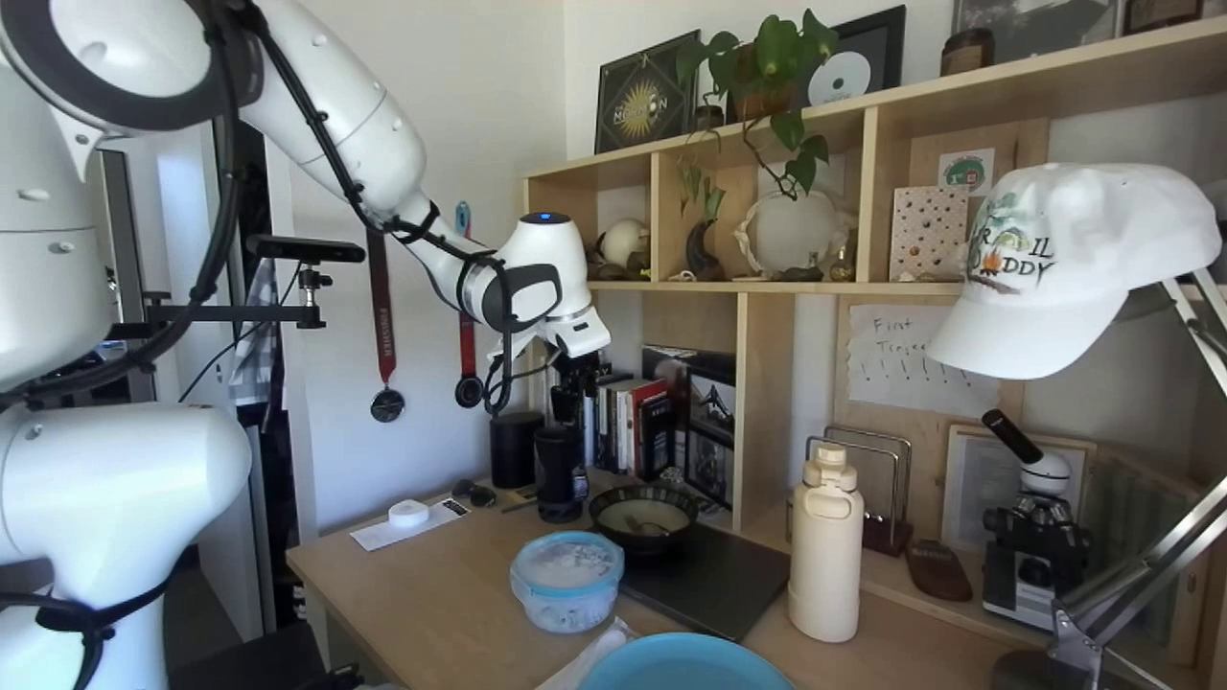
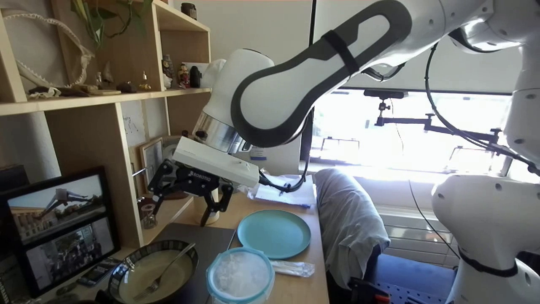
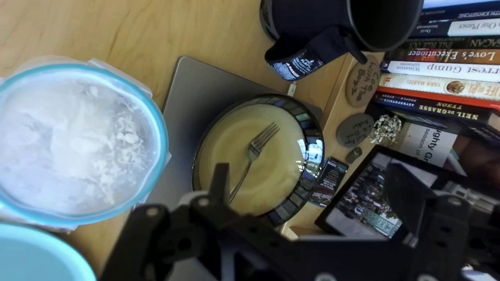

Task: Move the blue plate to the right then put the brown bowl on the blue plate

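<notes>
The pincer (image 2: 178, 217) hangs in the air at the end of the white arm (image 2: 320, 84), with its two fingers spread wide apart. The blue plate (image 2: 274, 234) lies flat on the wooden surface (image 1: 431, 565), near the edge. It shows nearly whole in an exterior view, but only a bit of it peeks into the wrist view. The brown bowl (image 3: 281, 171) sits on a flat grey laptop (image 3: 187, 101), well apart from the plate. It is very dark outside and pale yellow inside, with little dark squares around its rim. A fork (image 3: 256, 150) rests in the bowl, prongs down, with its handle up at the rim. In the wrist view, one dark finger covers a bit of the bowl. A round tub (image 1: 566, 611) with a light blue rim stands close to both the bowl and the plate. White stuff (image 3: 78, 136) shows through its lid. A clear packet (image 2: 293, 268) lies by the tub and the plate. A cream bottle (image 1: 826, 546) stands up straight just beside the laptop. A dark mug (image 3: 312, 19) stands near the bowl, not far from a row of books (image 3: 441, 86). A black picture frame (image 2: 63, 230) stands by the shelf (image 2: 105, 99). A white cap (image 1: 1074, 268) hangs on a lamp (image 1: 1150, 556).
</notes>
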`<state>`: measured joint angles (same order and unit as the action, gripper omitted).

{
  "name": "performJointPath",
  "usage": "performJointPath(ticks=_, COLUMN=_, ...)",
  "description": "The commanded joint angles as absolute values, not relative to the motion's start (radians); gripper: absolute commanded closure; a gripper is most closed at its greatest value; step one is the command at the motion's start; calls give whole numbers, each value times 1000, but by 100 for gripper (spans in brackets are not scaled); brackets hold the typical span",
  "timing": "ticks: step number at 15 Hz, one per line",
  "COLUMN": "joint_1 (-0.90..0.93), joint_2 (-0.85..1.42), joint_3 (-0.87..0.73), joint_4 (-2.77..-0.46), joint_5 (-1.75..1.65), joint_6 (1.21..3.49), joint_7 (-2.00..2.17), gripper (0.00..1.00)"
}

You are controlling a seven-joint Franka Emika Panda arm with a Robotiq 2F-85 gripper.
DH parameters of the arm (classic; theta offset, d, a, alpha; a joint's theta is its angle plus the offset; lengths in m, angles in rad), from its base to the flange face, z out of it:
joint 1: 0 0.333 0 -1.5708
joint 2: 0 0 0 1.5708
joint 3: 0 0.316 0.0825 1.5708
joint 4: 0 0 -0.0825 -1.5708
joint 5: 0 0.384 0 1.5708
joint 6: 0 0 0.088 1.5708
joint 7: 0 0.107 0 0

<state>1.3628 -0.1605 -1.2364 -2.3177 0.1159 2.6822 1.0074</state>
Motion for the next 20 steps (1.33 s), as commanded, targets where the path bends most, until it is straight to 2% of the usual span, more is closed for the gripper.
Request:
performJointPath(ticks=1, joint_1=1493, joint_2=-68, joint_3=-1387, joint_4=-2259, joint_5=230, joint_6=2613, joint_7=862, gripper=0)
performJointPath(ticks=6, joint_1=1623, joint_2=-48, joint_3=-1535, joint_4=-2283, joint_5=269, joint_6=2628, joint_7=758, gripper=0)
performJointPath(ticks=13, joint_1=1807, joint_2=-115, joint_3=-1726, joint_4=-2314, joint_5=147, joint_6=2709, joint_7=801, gripper=0)
performJointPath(ticks=14, joint_1=1759, joint_2=-84, joint_3=-1681, joint_4=-2317, joint_5=180, joint_6=2678, joint_7=774, gripper=0)
performJointPath(ticks=20, joint_1=1774, joint_2=-118, joint_3=-1706, joint_4=-2322, joint_5=160, joint_6=2694, joint_7=758, gripper=0)
